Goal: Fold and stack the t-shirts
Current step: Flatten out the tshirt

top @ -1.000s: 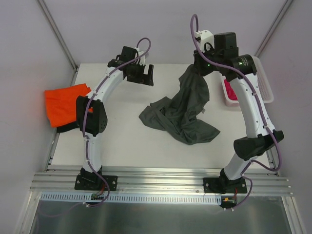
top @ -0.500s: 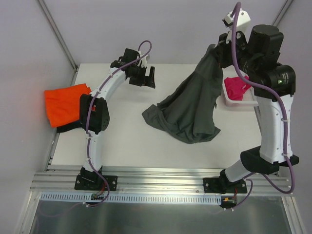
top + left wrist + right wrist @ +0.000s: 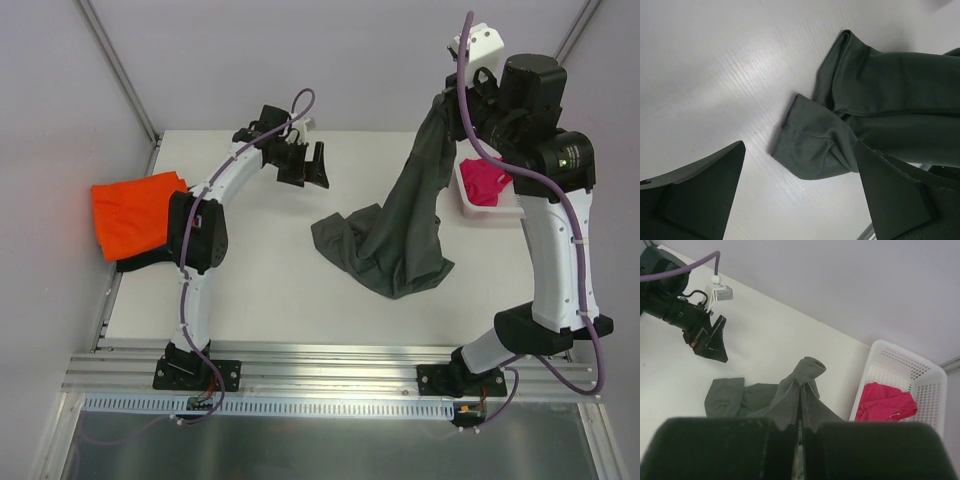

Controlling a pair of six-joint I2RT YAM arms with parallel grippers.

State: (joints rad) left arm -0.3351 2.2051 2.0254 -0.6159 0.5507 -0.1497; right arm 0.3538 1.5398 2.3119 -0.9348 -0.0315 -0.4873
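A dark grey t-shirt [image 3: 400,240] hangs from my right gripper [image 3: 447,100], which is shut on a bunched fold of it [image 3: 807,372] high above the table's back right. Its lower part drags in a heap on the table, one sleeve [image 3: 810,150] lying flat. My left gripper [image 3: 308,165] hovers open over the back middle of the table, left of the grey shirt, its fingers [image 3: 695,195] wide apart and holding nothing. An orange t-shirt [image 3: 130,212] lies folded at the left edge on top of a dark one [image 3: 140,262]. A magenta-pink t-shirt [image 3: 482,182] sits in the basket.
A white lattice basket [image 3: 920,385] stands at the table's back right, right beside the hanging shirt. Grey walls close in the back and sides. The table's front edge is an aluminium rail [image 3: 330,375] where both arm bases are bolted.
My right gripper has risen and swung back, lifting the grey shirt so it hangs long and narrow. My left gripper has moved a little right toward the shirt.
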